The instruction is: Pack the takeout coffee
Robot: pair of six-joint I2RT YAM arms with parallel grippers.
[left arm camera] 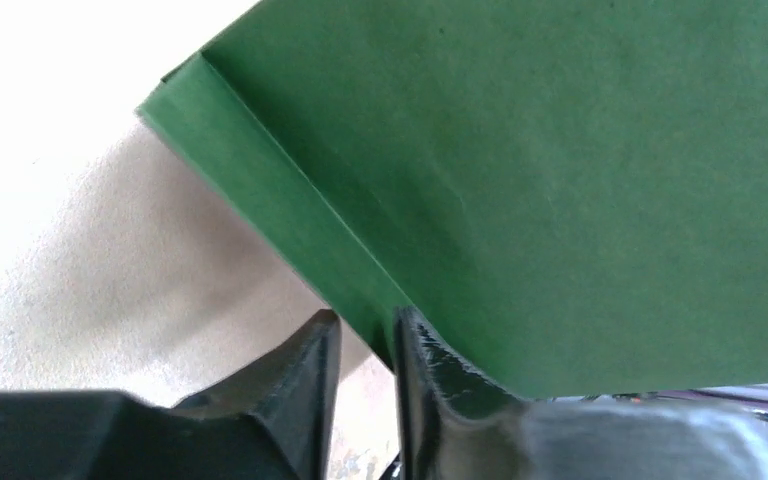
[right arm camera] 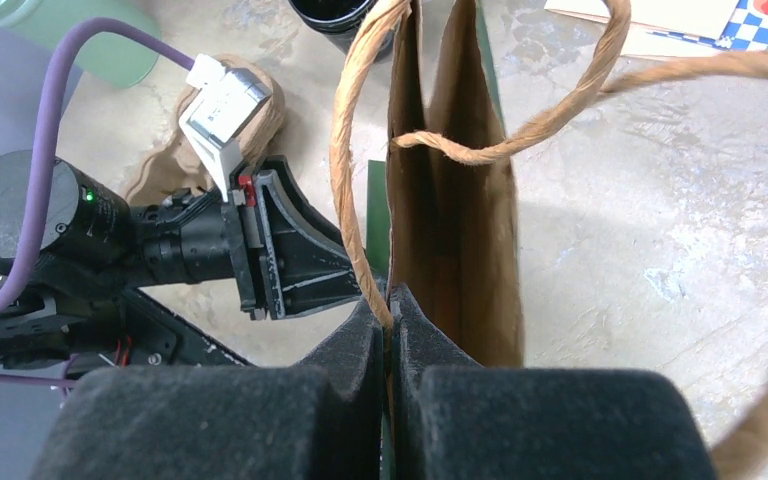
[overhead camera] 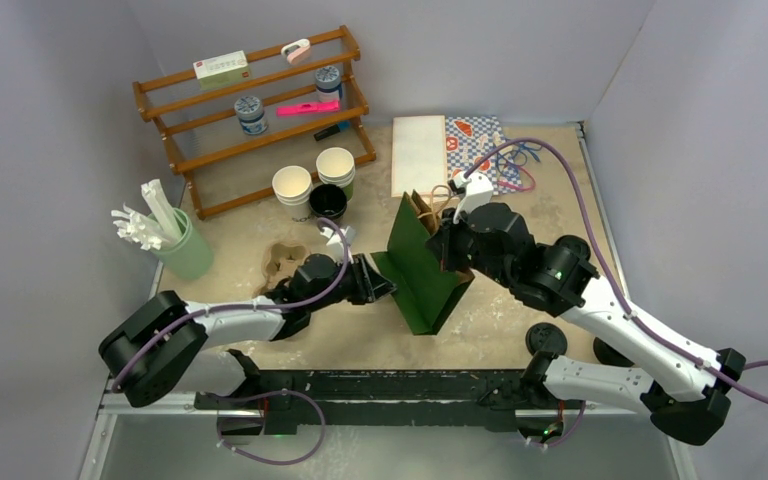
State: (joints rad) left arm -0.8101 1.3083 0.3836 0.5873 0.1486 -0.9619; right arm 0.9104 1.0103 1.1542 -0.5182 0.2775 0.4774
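Note:
No takeout coffee with a lid shows in any view. A green paper bag (overhead camera: pixel 422 275), brown inside (right arm camera: pixel 455 230), hangs over the middle of the table with its mouth narrow. My right gripper (right arm camera: pixel 388 300) is above the bag (overhead camera: pixel 447 243), shut on its near rim together with a twine handle (right arm camera: pixel 345 150). My left gripper (overhead camera: pixel 388 285) is low at the bag's left side. In the left wrist view its fingers (left arm camera: pixel 365 320) stand a little apart at the bag's folded edge (left arm camera: pixel 290 210). The edge lies against the right finger and table shows in the gap.
Two lidless paper cups (overhead camera: pixel 292 190) (overhead camera: pixel 335 166) and a black cup (overhead camera: pixel 328 203) stand behind the left arm. A brown cup carrier (overhead camera: pixel 282 260) lies beside it. A green holder of stirrers (overhead camera: pixel 185 250) is at the left, a wooden shelf (overhead camera: pixel 260 110) at the back, and papers (overhead camera: pixel 420 150) behind the bag.

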